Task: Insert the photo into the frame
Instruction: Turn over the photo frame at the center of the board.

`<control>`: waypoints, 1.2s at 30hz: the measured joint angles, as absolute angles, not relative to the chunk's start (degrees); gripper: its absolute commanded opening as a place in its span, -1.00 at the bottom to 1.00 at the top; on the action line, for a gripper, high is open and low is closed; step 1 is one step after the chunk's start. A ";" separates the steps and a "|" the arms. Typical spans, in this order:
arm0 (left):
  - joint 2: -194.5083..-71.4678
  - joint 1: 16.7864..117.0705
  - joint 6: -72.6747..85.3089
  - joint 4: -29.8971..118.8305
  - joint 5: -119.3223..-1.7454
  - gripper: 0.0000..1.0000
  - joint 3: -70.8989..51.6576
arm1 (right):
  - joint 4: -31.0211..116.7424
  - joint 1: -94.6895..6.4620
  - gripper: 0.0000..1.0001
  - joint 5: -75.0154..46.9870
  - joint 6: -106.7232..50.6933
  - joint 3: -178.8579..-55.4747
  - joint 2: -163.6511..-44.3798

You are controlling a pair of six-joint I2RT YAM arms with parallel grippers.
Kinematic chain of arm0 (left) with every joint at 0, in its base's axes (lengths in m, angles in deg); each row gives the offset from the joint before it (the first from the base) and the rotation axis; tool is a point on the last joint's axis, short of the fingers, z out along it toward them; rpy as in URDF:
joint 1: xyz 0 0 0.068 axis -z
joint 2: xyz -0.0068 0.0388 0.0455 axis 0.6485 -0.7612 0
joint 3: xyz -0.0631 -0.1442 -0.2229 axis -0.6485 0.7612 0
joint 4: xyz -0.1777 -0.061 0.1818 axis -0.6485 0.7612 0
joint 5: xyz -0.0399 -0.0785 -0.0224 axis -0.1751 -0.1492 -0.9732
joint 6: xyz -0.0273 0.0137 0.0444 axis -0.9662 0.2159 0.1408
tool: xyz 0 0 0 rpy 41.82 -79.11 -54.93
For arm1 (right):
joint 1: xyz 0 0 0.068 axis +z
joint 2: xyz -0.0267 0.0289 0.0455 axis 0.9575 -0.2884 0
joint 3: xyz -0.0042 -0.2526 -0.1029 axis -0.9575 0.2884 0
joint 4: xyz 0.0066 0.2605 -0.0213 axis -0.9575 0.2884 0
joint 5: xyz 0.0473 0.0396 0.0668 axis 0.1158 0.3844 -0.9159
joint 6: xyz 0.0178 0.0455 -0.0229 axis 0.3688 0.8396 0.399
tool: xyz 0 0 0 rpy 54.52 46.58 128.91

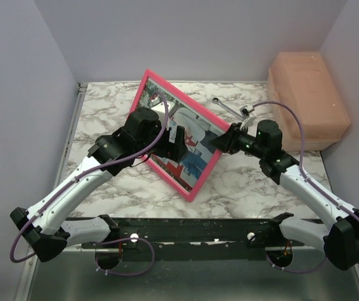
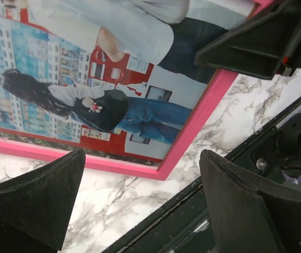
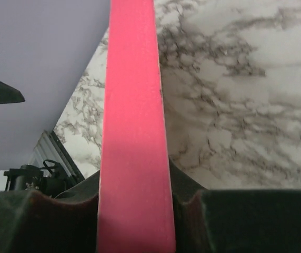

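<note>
Scene: marble table (image 1: 104,106), both arms reaching in over the middle; I'm reading this off the overhead view plus the two wrist views.
Frame: the frame (image 1: 191,195) is pink and sits mid-table, turned diagonally, one corner toward the back wall and one toward the arm bases.
Frame tilt: it is tipped up on one side.
Photo: the photo (image 1: 192,128) shows inside the pink border, picture side up. In the left wrist view the print (image 2: 113,63) runs right up to the frame's inner edge (image 2: 192,132) on both visible sides.
Photo content: I see figures in jeans and red-and-white machines.
Left gripper: the left gripper (image 1: 174,145) hangs over the near half of the photo with its fingers spread wide (image 2: 142,155) and nothing between them. Released, touching nothing that I can see.
Right gripper: the right gripper (image 1: 220,143) is at the frame's right-hand edge. In its wrist view the pink bar (image 3: 134,132) runs straight through between the two fingers (image 3: 134,211), so it is clamped on the frame.
Box: a peach-coloured box (image 1: 308,94) sits at the back right corner, well apart from the frame.
Tool: a small metal tool (image 1: 230,110) lies on the marble just behind the right gripper, between frame and box.
Rail: a black rail (image 1: 192,229) runs along the near edge between the arm bases.
</note>
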State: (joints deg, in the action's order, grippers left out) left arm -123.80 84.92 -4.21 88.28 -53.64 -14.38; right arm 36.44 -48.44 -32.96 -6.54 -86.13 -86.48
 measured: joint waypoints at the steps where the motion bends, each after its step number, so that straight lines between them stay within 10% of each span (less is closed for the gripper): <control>1: -123.73 84.57 -5.06 88.33 -54.45 0.81 -13.13 | 36.55 -48.44 -0.99 -31.78 -4.98 -84.43 -86.05; 15: -123.47 79.39 -13.92 84.18 -62.62 0.80 -0.08 | 28.94 -48.29 -0.81 -23.28 13.14 -67.62 -83.07; 22: -123.49 76.44 -16.04 81.95 -66.29 0.78 3.44 | 28.09 -48.27 -0.19 -20.26 19.52 -66.20 -86.96; 36: -124.26 73.62 -16.93 81.33 -68.02 0.76 4.97 | 28.97 -48.68 0.38 -16.44 21.90 -68.25 -102.64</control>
